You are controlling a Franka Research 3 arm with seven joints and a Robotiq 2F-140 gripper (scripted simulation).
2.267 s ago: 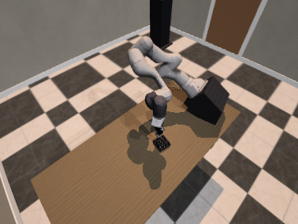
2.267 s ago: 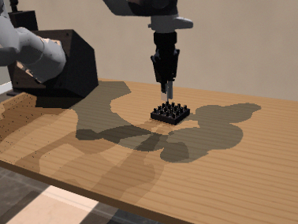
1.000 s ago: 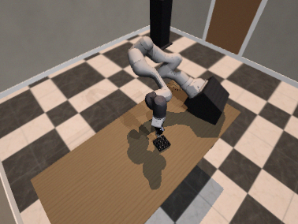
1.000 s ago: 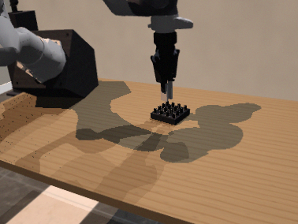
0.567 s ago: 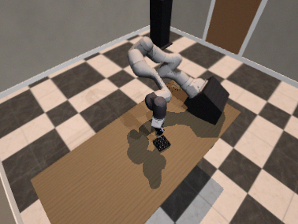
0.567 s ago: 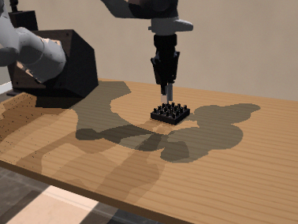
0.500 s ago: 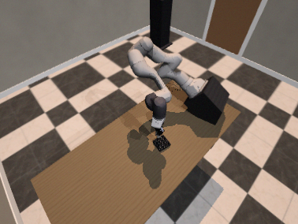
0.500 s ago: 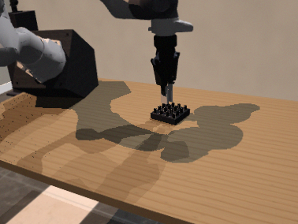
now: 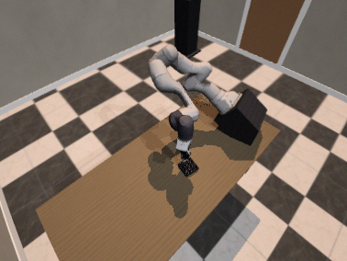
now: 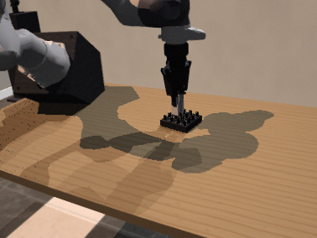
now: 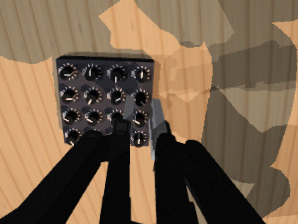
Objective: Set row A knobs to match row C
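Note:
The black knob box (image 9: pixel 187 170) (image 10: pixel 181 123) (image 11: pixel 106 85) lies on the wooden table with its knobs up. In the wrist view the top row's lines point roughly right, up, down and up, from left to right. The gripper (image 10: pixel 178 114) (image 11: pixel 142 106) points down with its tips low at the knobs. Its fingers stand narrowly open, with a visible gap over the right-hand column. The left finger lies between the two right columns, the right finger just outside the box edge. The fingers hide part of the lower rows. Socket and printed names cannot be made out.
The wooden table (image 9: pixel 115 184) (image 10: pixel 252 188) carries the box. The arm's black base block (image 9: pixel 243 117) (image 10: pixel 81 69) stands at one end of the table. Shadows of the arm fall around the box. A black column (image 9: pixel 186 28) stands behind on the floor.

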